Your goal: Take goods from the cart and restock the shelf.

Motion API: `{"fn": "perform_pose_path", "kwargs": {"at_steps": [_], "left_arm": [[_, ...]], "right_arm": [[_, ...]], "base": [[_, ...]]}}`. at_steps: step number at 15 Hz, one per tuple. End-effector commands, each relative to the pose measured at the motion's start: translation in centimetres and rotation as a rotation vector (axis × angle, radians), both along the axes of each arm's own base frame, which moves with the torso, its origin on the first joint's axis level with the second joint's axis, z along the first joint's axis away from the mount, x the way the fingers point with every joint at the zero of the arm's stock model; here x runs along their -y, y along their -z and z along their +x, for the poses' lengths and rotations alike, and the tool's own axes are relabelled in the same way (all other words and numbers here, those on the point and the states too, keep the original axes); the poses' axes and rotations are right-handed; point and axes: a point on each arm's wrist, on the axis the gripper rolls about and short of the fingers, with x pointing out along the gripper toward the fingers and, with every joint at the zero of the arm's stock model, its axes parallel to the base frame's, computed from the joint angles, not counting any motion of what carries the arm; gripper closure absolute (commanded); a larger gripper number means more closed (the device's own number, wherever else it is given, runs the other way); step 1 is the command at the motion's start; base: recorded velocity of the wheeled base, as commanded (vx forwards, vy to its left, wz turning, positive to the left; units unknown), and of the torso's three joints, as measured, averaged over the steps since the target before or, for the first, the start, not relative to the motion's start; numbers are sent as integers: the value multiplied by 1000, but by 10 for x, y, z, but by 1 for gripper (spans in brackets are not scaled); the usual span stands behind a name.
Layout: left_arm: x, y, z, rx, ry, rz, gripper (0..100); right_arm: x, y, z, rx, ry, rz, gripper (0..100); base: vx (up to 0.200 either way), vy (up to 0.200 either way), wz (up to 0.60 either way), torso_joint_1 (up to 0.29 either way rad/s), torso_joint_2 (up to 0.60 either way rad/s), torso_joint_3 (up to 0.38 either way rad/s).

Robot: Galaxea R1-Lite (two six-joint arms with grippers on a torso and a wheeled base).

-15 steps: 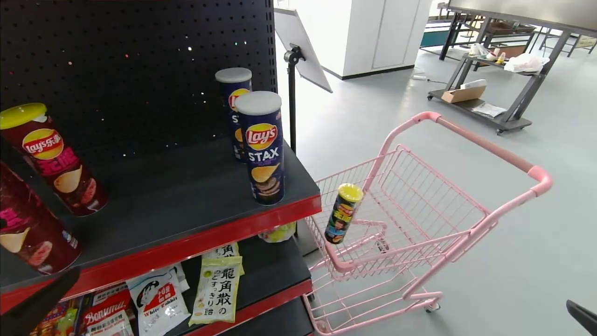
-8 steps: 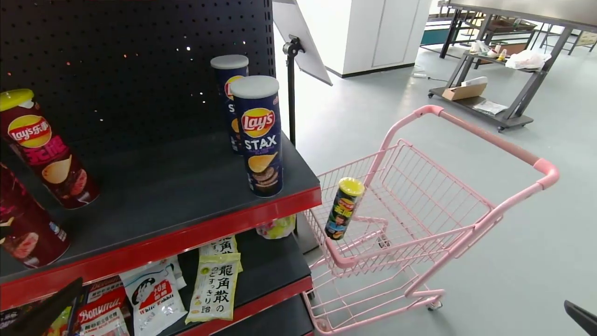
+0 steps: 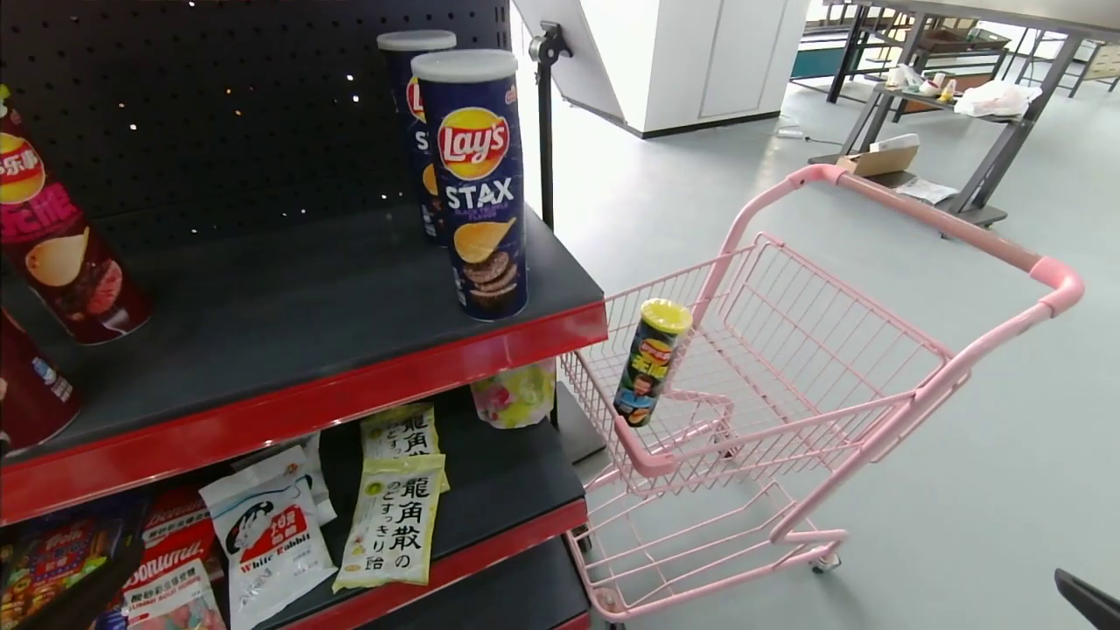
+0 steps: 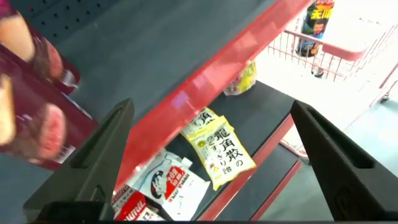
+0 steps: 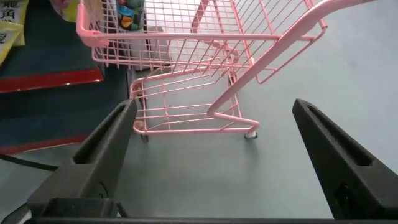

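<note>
small can [image 3: 652, 363]: slim cylinder, flat yellow lid, glossy printed dark wrap. it stands tilted in the pink wire cart [image 3: 875, 210], in the basket corner nearest the shelf [image 3: 306, 297], leaning on the wire wall. nothing else visible in the basket. cart is thin pink wire mesh on a tube frame with a rounded handle bar.

shelf: matte dark board, glossy red front lip, black pegboard back. on the top board, two tall blue tubes [image 3: 472, 184] with pale flat lids, upright, one behind the other at the cart-side end. dark red tubes [image 3: 52, 245] at the far left end. on the lower board, flat soft packets lie down: a yellow-green one [image 3: 389, 525], a white one [image 3: 267, 542].

left claw [image 4: 211, 104]: black wedge fingers spread wide, gripping nothing, just in front of the red lip. the can sits well apart, past the shelf end.

right claw [image 5: 214, 102]: fingers spread wide, gripping nothing, above the grey floor facing the cart's lower frame. the can is up in the basket, well apart.
</note>
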Motion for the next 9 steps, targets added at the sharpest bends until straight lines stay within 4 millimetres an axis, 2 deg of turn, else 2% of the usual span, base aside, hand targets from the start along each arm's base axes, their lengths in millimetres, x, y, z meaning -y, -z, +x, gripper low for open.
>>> {"fn": "perform_pose_path", "kwargs": {"at_steps": [1,5,7,8,9], "left_arm": [[-1,0,-3,13,-1,-4,0],[-3,5,-9,27,-6,-8,0],[-4,12,-13,25,-8,-12,0],[-6,18,-17,26,-20,-25,0],[-7,23,-20,24,-31,-48,0]], "right_arm": [[0,0,1,-3,-1,-1,0],[-1,11,4,-61,2,-16,0],[-4,-3,18,-72,1,-16,0],[-10,-22,48,-60,3,1,0],[-17,-31,80,-37,5,16,0]], "base": [[0,0,0,-154,544,378],[0,0,0,-150,522,380],[0,0,0,-61,286,205],[0,0,0,-27,115,100],[0,0,0,-12,66,51]]}}
